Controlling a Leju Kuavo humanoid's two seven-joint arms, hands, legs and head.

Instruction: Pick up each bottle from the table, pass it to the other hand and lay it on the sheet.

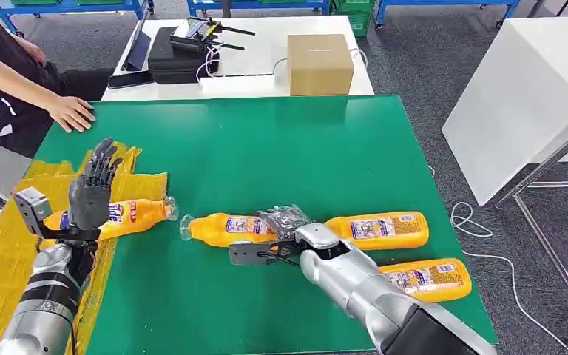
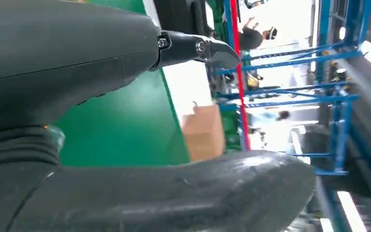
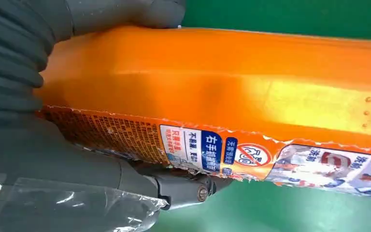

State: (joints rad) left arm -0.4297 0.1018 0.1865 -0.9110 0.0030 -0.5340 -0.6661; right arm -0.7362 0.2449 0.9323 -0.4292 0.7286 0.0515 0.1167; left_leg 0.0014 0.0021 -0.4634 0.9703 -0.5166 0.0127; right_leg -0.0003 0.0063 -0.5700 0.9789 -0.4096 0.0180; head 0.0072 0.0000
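1. Head view, progress: one orange bottle (image 1: 122,217) already lies on the yellow sheet (image 1: 0,255) at the left of the green table (image 1: 281,148), its clear cap end reaching just past the sheet's right edge. Three bottles remain on the bare green: the middle bottle (image 1: 225,228), a right bottle (image 1: 384,229) and a near-right bottle (image 1: 429,278). By my judgement the task is about a quarter done, and the second bottle's pick-up is the step in hand.

2. Head view, hands: the left hand (image 1: 92,188) is raised above the sheet, palm upright, fingers apart and holding nothing, over the laid bottle. The right hand (image 1: 285,229) is down at the middle bottle's right end, its fingers around it; whether the bottle is lifted off the table I cannot tell. A person's hand (image 1: 72,113) rests on the table's far-left corner. A cardboard box (image 1: 320,63) stands on the white table beyond.

3. Left wrist view: the left hand's thumb (image 2: 193,48) and grey palm are spread with nothing between them; green table and the cardboard box lie beyond.

4. Right wrist view: the right hand grips the middle bottle, its thumb (image 3: 125,14) on one side and a dark finger (image 3: 188,188) under the label (image 3: 207,150). Clear film (image 3: 53,205) covers part of the hand.
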